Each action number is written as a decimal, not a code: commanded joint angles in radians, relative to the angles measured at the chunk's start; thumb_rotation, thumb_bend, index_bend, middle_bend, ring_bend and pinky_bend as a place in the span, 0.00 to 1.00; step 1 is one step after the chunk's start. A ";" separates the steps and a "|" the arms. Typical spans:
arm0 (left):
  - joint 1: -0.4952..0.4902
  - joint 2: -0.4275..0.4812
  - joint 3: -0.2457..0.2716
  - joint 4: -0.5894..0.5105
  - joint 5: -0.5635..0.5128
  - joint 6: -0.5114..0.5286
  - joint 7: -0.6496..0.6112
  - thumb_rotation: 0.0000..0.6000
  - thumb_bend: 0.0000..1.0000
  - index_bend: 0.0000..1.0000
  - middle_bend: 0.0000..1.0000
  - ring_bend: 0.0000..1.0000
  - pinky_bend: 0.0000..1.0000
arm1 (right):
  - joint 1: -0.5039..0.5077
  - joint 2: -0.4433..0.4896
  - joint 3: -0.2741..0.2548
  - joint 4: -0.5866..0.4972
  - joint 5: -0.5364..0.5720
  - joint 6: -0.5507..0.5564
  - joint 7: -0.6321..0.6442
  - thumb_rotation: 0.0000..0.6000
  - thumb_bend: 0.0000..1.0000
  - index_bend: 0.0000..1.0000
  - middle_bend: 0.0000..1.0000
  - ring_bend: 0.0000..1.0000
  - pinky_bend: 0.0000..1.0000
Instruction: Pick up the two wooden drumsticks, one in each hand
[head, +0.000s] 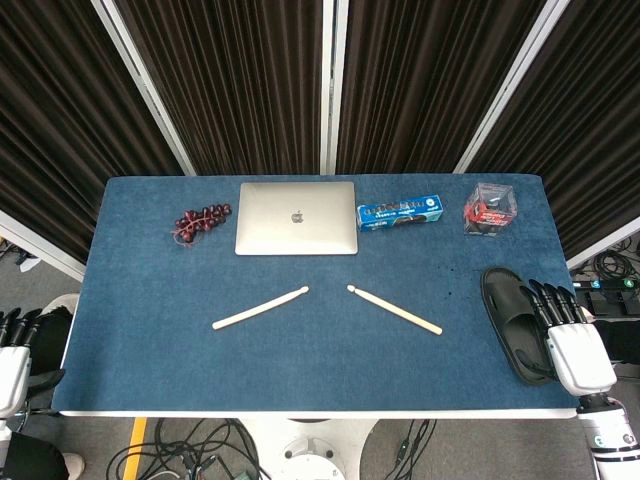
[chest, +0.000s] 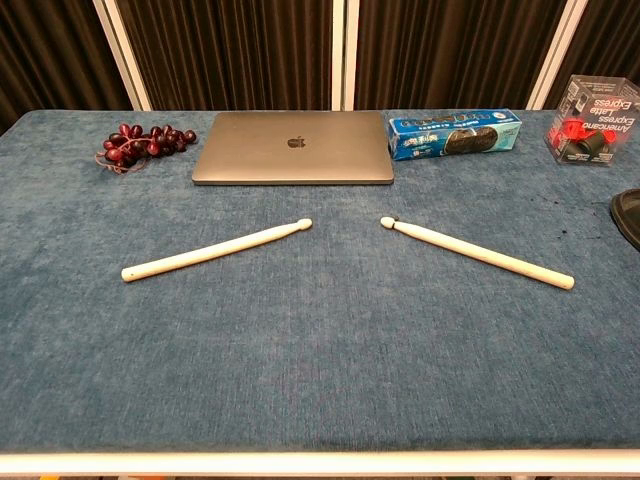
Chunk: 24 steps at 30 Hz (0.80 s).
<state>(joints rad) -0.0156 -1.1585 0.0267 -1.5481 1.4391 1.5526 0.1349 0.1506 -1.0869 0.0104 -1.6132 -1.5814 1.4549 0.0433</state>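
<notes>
Two pale wooden drumsticks lie on the blue table in a shallow V, tips toward each other. The left drumstick (head: 260, 308) (chest: 216, 250) slants down to the left; the right drumstick (head: 394, 309) (chest: 477, 252) slants down to the right. My left hand (head: 12, 352) hangs off the table's left edge, fingers straight and apart, holding nothing. My right hand (head: 572, 337) hovers at the front right corner, fingers extended, also holding nothing. Both hands are far from the sticks. The chest view shows neither hand.
A closed silver laptop (head: 296, 217) sits at the back centre, dark grapes (head: 202, 221) to its left, a blue box (head: 400, 214) to its right, a clear red-filled box (head: 490, 208) at the back right. A black slipper (head: 512, 322) lies beside my right hand.
</notes>
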 joint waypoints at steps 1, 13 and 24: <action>0.003 -0.001 -0.004 0.004 -0.004 -0.005 -0.008 1.00 0.14 0.18 0.12 0.04 0.02 | -0.002 -0.001 0.002 -0.001 -0.003 0.004 0.000 1.00 0.10 0.00 0.04 0.00 0.00; 0.004 -0.036 -0.025 0.055 0.008 -0.009 -0.061 1.00 0.15 0.18 0.12 0.04 0.04 | 0.047 -0.051 0.027 -0.034 0.044 -0.093 -0.068 1.00 0.10 0.01 0.20 0.00 0.07; -0.004 -0.046 -0.027 0.090 0.016 -0.043 -0.113 1.00 0.14 0.19 0.12 0.04 0.04 | 0.240 -0.335 0.094 0.050 0.292 -0.414 -0.380 1.00 0.10 0.19 0.37 0.14 0.26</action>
<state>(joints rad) -0.0199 -1.2040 0.0000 -1.4592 1.4561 1.5109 0.0234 0.3352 -1.3460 0.0791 -1.6021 -1.3606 1.1053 -0.2606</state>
